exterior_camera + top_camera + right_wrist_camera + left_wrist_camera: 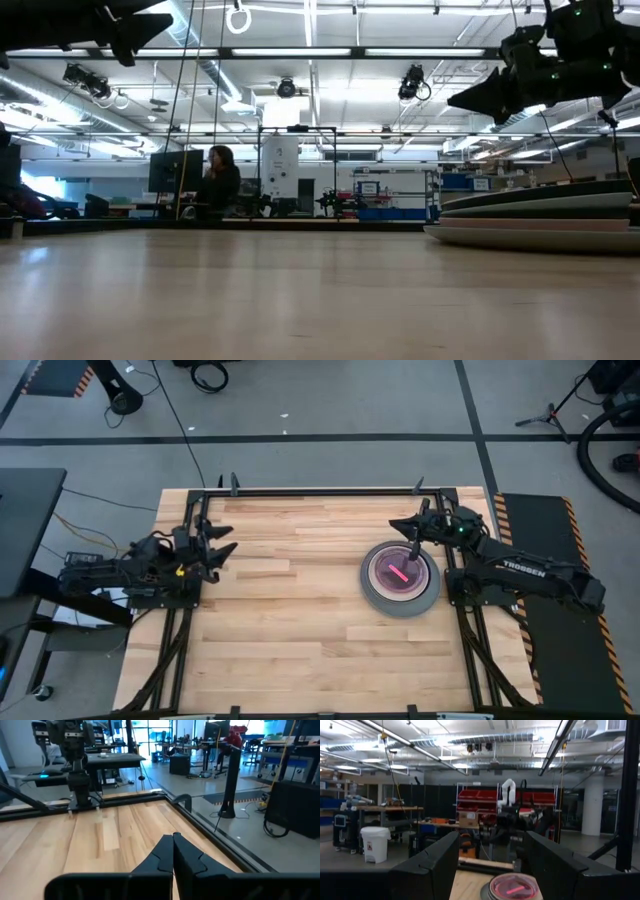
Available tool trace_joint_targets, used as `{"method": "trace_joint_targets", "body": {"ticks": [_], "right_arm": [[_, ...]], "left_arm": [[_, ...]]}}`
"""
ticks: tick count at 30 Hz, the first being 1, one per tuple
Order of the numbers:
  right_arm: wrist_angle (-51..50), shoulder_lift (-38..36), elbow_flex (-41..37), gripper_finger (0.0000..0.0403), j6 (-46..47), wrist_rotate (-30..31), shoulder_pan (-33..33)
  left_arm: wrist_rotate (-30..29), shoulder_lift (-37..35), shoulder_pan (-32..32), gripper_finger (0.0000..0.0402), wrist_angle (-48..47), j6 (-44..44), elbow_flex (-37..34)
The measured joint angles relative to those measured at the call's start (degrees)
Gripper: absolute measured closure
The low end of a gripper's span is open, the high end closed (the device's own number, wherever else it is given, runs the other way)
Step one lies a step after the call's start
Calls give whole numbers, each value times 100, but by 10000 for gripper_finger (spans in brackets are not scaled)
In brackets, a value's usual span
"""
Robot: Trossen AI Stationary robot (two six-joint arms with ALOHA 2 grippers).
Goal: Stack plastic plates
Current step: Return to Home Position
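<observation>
A stack of plastic plates (377, 586) lies on the right part of the wooden table. A large grey plate is at the bottom and a small red-pink one (401, 570) on top. It also shows at the right in the low view (545, 215) and far off in the left wrist view (512, 887). My right gripper (400, 526) is shut and empty, raised above the table just beyond the stack's far rim, pointing level (173, 851). At the table's left edge, my left gripper (228, 542) hangs open and empty, raised and facing the stack (492, 845).
A black metal frame (320, 491) runs along the table's far edge and sides. The bare wood (290, 610) between the two arms and toward the near edge is free. Beyond the table a person (218, 185) sits in the room.
</observation>
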Motion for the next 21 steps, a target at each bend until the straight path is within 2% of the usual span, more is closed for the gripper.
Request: {"method": "trace_joint_targets", "body": {"ticks": [11,14,21], "right_arm": [[245,14,-57,398,45,-23,-14],[333,14,-57,398,94,-210,-14],[349,16,-57,398,198,-667,-12]], "left_arm": [[6,0,-112,169,244,-60,0],[13,0,-188,169,162,-60,0],[751,2,-276,169,-662,-74,-2]]}}
